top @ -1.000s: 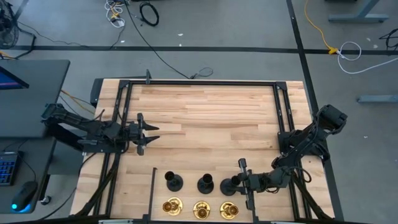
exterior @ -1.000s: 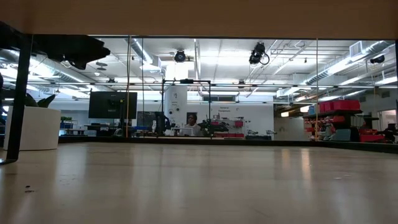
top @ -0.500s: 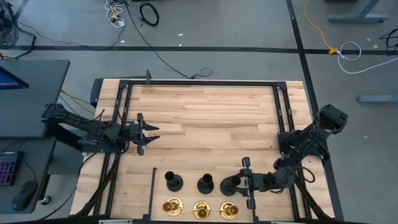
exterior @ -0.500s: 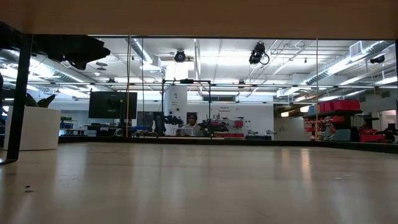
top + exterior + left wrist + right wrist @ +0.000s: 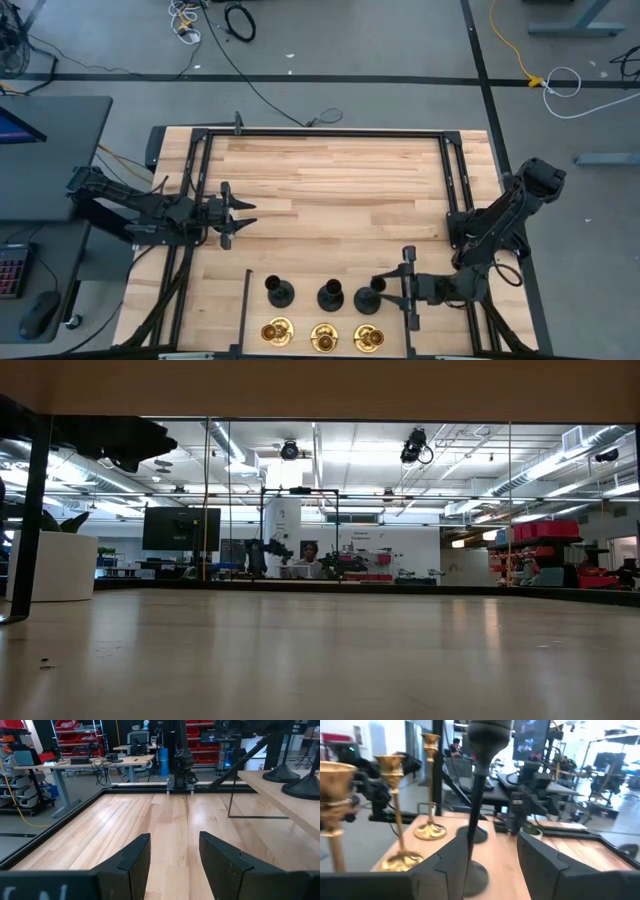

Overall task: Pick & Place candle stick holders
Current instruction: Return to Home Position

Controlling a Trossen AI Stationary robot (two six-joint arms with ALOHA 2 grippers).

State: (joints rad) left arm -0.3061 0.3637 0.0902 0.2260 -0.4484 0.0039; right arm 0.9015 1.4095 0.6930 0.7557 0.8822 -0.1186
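**High view.** I look straight down on a pale wooden tabletop (image 5: 340,180) inside a black frame. My left gripper (image 5: 248,214) hangs over the left side of the tabletop. It points toward the middle, and its fingers are spread wide with nothing between them. My right gripper (image 5: 380,284) is low over the right part of the edge at the bottom of this view, pointing left. It is open, with its tips right at the rightmost black holder (image 5: 368,298). The three black candle stick holders (image 5: 331,295) stand in a row along that edge. The three brass candle stick holders (image 5: 324,337) stand in a second row, closer to the edge, one by each black one.

**Low view.** The view runs level across the bare wood. At the far left a white pot (image 5: 55,565) with green leaves stands beside a black upright post (image 5: 35,510). Beyond a glass wall, a person (image 5: 308,550) shows far off in the room.

**Left wrist view.** My two dark fingers stand well apart over empty planks. Off to the side, a raised wooden shelf (image 5: 260,777) on thin black legs carries the round bases of two black holders.

**Right wrist view.** My fingers are well apart. The thin stem of a black holder rises in the gap between them, unclamped, with its round base on the wood. The brass holders stand upright alongside.
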